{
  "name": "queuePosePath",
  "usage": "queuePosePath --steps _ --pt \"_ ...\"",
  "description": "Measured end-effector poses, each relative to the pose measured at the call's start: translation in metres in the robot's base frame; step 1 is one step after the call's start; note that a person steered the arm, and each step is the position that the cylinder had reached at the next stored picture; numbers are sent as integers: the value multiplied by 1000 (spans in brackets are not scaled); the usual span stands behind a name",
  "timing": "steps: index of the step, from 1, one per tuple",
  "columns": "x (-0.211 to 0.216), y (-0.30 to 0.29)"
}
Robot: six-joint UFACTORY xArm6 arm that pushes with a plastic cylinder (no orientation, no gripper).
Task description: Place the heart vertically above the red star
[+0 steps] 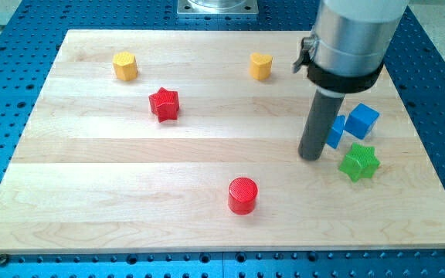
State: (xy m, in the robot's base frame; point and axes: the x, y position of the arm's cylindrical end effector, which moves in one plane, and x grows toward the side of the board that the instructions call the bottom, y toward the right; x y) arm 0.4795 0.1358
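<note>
No pincer to report, only my tip (311,158) on the bench (91,201), touching neither the yellow heart (261,66) up-left nor the red star (164,103) farther left, and not lined up right of the heart for a leftward push.

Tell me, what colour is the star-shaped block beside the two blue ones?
Green. The green star shows plainly in the camera view, at the view's right, near my tip.

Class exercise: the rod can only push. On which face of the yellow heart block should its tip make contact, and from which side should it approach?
Push the yellow heart block on its right face, coming from the view's right. The red star block lies to its lower left, so it must travel left. My tip is now beside the blue blocks.
</note>
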Motion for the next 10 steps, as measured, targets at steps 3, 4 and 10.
queuePosePath --steps 3,4,10 --pt "-46 -64" --pt "-102 -54" --pt "-188 -201"
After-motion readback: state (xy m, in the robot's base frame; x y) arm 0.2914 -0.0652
